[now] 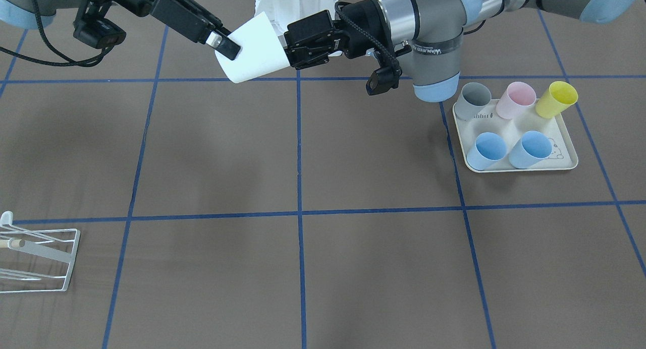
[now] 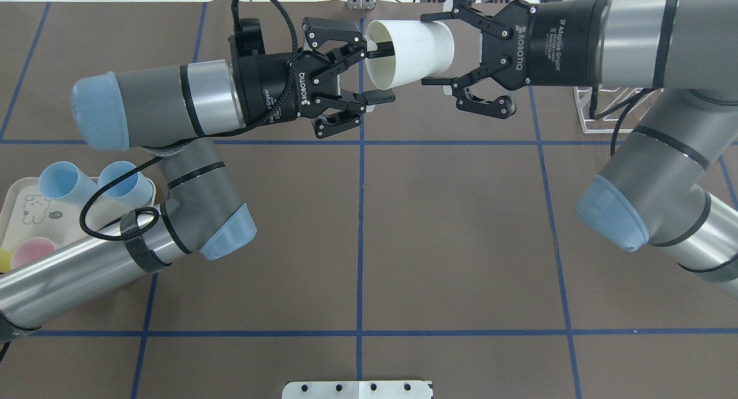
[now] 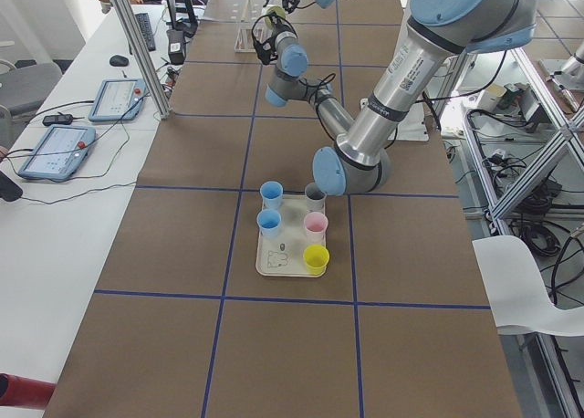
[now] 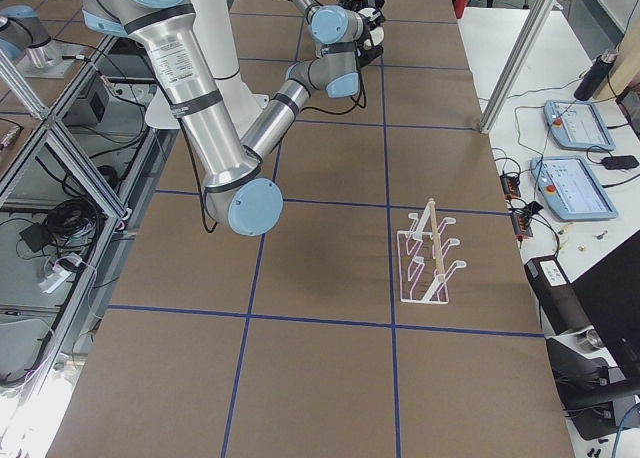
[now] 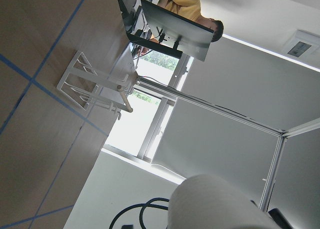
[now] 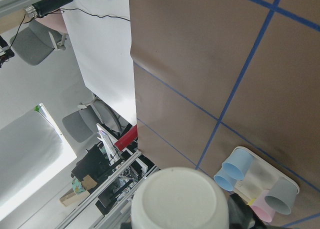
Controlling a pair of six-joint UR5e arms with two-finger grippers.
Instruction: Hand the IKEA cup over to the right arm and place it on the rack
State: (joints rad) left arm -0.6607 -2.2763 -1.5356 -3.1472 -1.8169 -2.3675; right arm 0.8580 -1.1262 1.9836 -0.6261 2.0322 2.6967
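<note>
Closest to the robot, on its left, the tray (image 1: 560, 137) carries five coloured cups. The left arm (image 1: 434, 46) hangs close by the grey cup (image 1: 474, 101). If you swing that arm home low or wide, you could knock those cups over.

Further out, the white cup (image 2: 415, 50) is held in the air between both arms, lying on its side. The right claw (image 2: 438, 48) is clamped around its base end. The left claw (image 2: 385, 71) stands apart, with one finger (image 2: 377, 44) inside the mouth and the other just outside the rim, neither visibly pressing.

That is your main hazard, I judge. If you draw the left claw back at an angle, the inner finger may hook the rim and twist the cup out of the right claw's hold. The cup looks smooth and tapered, and it is held only near its narrow end, so it could slip.

Farthest away, the rack (image 4: 430, 253) stands well apart on the robot's right. Over that long carry, a loosened cup could drop or meet the peg crooked.
</note>
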